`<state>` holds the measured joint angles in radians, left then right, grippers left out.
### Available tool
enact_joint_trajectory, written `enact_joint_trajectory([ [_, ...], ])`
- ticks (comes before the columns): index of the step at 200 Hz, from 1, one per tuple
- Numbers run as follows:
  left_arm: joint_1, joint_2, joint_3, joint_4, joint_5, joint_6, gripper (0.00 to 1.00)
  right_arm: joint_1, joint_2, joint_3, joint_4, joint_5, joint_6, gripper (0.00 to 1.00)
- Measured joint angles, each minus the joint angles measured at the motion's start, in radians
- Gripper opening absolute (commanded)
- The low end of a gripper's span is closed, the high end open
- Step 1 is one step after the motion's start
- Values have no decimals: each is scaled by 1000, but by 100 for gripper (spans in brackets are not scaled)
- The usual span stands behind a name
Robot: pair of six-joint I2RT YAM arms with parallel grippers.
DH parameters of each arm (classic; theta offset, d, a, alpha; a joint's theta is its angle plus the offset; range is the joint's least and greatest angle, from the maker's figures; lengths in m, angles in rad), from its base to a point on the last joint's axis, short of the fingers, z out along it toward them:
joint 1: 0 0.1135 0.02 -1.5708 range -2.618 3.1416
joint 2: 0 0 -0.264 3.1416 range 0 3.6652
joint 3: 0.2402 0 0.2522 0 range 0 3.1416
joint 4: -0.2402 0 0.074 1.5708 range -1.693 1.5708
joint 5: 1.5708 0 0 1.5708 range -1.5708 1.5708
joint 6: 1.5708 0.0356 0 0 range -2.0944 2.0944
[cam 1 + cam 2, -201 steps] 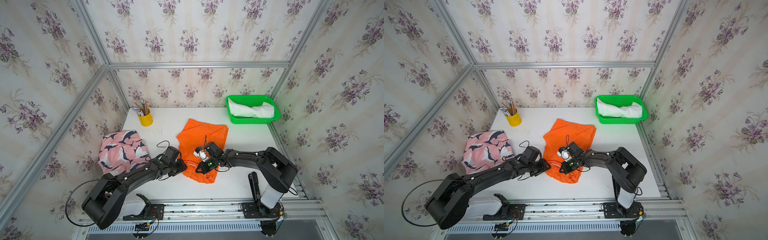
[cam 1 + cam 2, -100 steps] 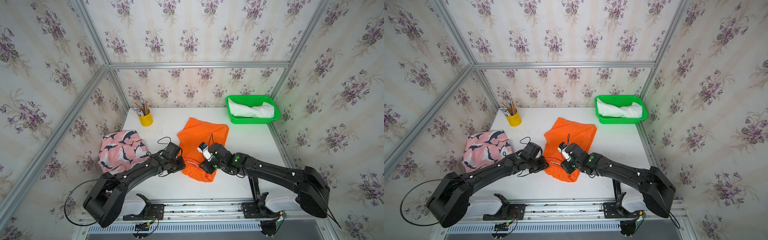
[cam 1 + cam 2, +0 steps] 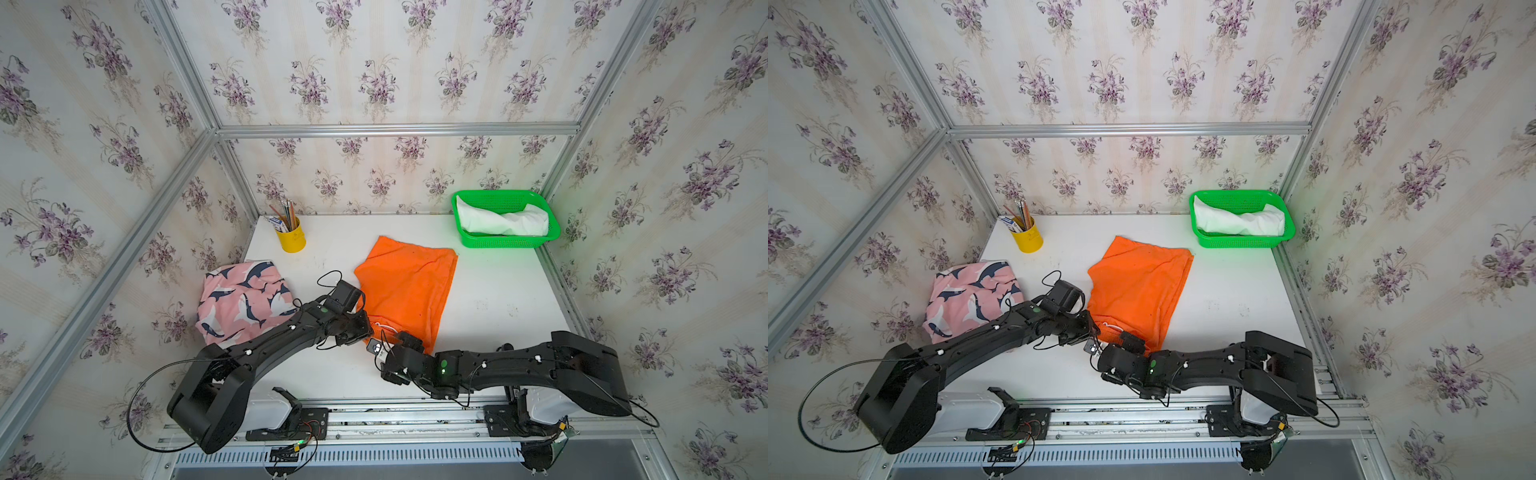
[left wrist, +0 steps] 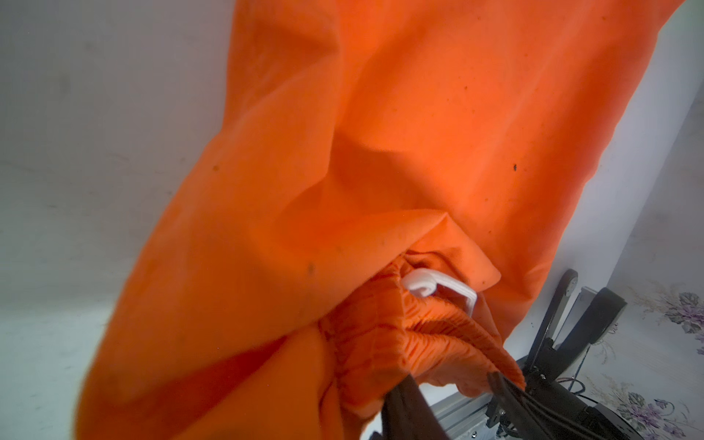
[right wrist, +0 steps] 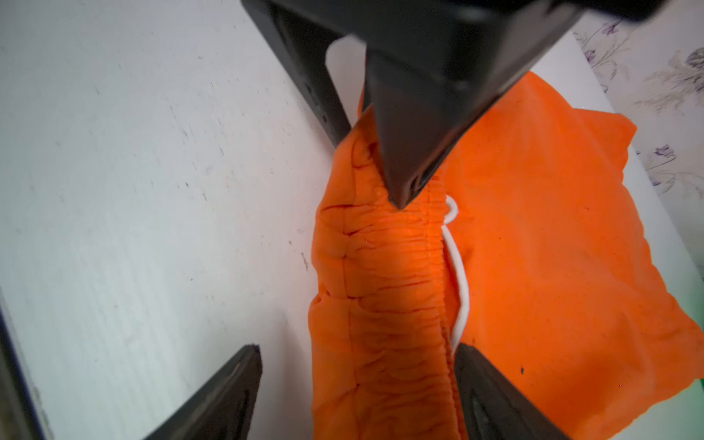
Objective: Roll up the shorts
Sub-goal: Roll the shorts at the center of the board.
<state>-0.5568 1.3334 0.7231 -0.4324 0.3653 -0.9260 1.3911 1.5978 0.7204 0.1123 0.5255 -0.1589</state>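
Note:
The orange shorts (image 3: 409,286) (image 3: 1140,282) lie spread in the middle of the table, with the gathered waistband (image 5: 396,285) at the near end. My left gripper (image 3: 365,332) (image 4: 453,384) is at the near left corner, shut on the bunched waistband. My right gripper (image 3: 399,338) (image 5: 358,381) is open at the near edge, its two fingers either side of the waistband and white drawstring (image 5: 459,282). The pink shark-print shorts (image 3: 243,301) lie crumpled at the left. The white shorts (image 3: 503,222) sit in the green basket.
The green basket (image 3: 498,242) stands in the far right corner. A yellow cup of pencils (image 3: 293,239) stands at the far left. The enclosure's walls close the table on three sides, and an aluminium rail runs along the near edge.
My right gripper has opened and drawn back from on top of the orange shorts to their near edge. The left gripper has stayed at the waistband corner.

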Motion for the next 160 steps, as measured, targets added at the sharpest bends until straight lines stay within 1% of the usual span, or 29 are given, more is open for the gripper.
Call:
enact_joint_trajectory([
  [42, 8, 10, 0, -4, 46, 0, 32, 37, 138, -24, 181, 159, -137, 85],
  [70, 19, 16, 0, -5, 77, -1, 32, 52, 204, -32, 322, 256, -223, 84],
  [95, 25, 15, -10, -5, 103, -1, 32, 53, 240, -56, 422, 330, -294, 79],
  [109, 35, 6, -23, -4, 122, -2, 32, 55, 253, -76, 470, 372, -329, 72],
  [130, 55, -11, -44, -3, 152, -6, 33, 55, 246, -115, 497, 400, -369, 58],
  [133, 58, -13, -47, -3, 159, -6, 33, 55, 241, -122, 497, 402, -369, 54],
  [156, 76, -12, -58, -4, 191, -5, 34, 57, 199, -151, 496, 404, -374, 20],
  [160, 78, -11, -58, -4, 193, -5, 35, 59, 191, -153, 492, 404, -373, 15],
])
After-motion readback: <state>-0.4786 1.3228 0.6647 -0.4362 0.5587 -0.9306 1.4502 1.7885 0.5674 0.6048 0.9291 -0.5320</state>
